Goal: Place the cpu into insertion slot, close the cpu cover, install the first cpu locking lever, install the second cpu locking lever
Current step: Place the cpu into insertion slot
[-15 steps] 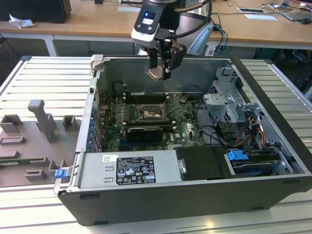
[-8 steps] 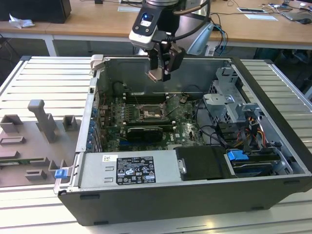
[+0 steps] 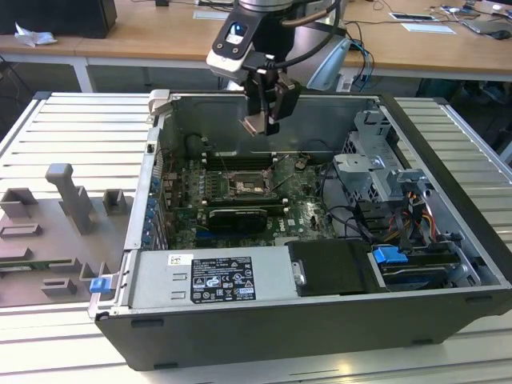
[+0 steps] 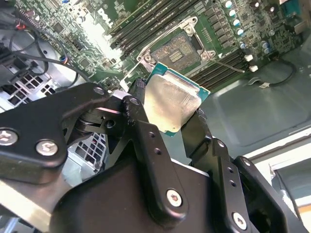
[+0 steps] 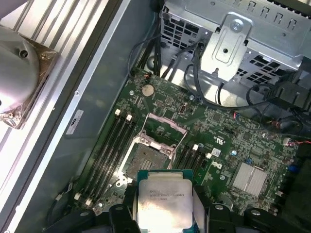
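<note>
My gripper hangs above the open computer case, shut on the cpu. In both wrist views the cpu is a flat square chip with a pale metal top and a green edge, pinched between the black fingers. The insertion slot lies bare on the green board below the chip, well apart from it. The cpu cover stands raised at the slot's far side.
Long memory slots flank the socket. A silver drive cage with cables fills the exterior view's right side of the case. A power supply lines the near wall. Grey fixtures sit on the table at the exterior view's left.
</note>
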Action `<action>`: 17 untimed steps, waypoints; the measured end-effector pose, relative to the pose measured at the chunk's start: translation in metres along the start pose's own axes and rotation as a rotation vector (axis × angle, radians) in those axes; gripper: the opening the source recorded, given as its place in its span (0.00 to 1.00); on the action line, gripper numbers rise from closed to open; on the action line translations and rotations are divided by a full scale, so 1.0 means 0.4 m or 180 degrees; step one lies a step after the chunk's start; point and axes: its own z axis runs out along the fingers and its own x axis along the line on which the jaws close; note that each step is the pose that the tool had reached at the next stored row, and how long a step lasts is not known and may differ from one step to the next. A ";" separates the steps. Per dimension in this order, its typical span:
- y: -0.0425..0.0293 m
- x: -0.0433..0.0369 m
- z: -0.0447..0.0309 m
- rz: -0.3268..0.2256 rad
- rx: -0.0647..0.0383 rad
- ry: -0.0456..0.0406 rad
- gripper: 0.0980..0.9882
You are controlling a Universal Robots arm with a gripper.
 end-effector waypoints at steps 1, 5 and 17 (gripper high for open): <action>0.000 0.000 0.001 0.0030 0.0000 -0.0003 0.50; 0.000 0.000 0.003 0.0123 -0.0001 -0.0011 0.50; -0.002 0.000 0.017 0.0662 -0.0002 -0.0062 0.50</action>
